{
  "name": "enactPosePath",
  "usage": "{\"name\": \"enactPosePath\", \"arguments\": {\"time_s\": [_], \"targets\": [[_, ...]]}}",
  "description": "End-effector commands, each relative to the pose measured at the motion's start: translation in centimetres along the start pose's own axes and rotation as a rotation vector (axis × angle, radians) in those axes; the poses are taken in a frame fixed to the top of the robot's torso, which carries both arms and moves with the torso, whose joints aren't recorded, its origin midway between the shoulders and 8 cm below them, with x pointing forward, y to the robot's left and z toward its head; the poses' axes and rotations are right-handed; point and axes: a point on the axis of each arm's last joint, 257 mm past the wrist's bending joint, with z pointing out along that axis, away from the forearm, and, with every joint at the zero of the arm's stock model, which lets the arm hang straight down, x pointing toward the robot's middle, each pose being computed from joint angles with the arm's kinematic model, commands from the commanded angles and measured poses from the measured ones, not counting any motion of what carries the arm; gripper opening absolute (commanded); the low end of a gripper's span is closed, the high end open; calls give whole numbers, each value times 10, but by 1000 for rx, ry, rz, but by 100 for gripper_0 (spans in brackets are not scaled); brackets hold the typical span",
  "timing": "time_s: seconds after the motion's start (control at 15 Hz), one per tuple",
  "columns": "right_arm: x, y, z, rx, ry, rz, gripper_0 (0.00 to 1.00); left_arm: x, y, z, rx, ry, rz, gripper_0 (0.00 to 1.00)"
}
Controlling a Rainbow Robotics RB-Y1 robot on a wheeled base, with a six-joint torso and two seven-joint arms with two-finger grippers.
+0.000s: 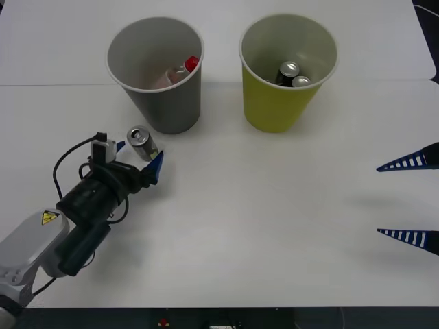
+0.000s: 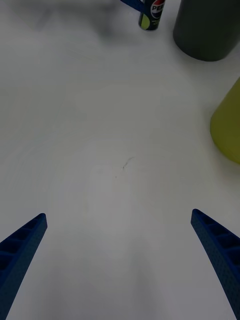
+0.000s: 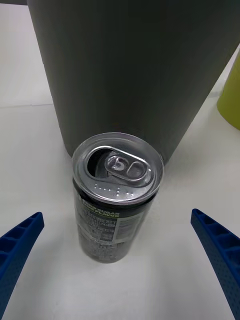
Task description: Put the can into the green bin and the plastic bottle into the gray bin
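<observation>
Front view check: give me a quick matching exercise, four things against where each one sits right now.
Things:
1. the can
2. the plastic bottle
3. left end effector
4. right end effector

Places:
A. inside the gray bin
B. open, at the table's right edge, apart from everything
C. upright on the table in front of the gray bin
D. open, one finger on each side of the can

Pairs: 1-C, 2-A, 3-D, 4-B

Two other cans lie in the green bin.

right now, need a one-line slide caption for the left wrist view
Open left gripper straddles an upright can standing in front of the gray bin.
</observation>
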Motion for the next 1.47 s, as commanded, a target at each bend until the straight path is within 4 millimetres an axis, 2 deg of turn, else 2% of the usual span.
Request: {"name": "enactPosePath", "arguments": {"time_s": [0.07,0.6,0.67,0.8,0.87,1.47], "targets": [[0,0,0,0,0,0,100,-2,1,12,-5,-1,3,100],[0,0,0,0,0,0,100,-2,6,29,-20,5,18,100],[0,0,0,0,0,0,100,-4,5,30,-18,2,19,94],[0,0,0,0,0,0,100,-3,4,30,-17,5,18,3],[0,0,0,0,0,0,100,-3,4,30,-16,3,21,0],[0,0,0,0,0,0,100,-5,-2,28,1,-1,24,0]]}}
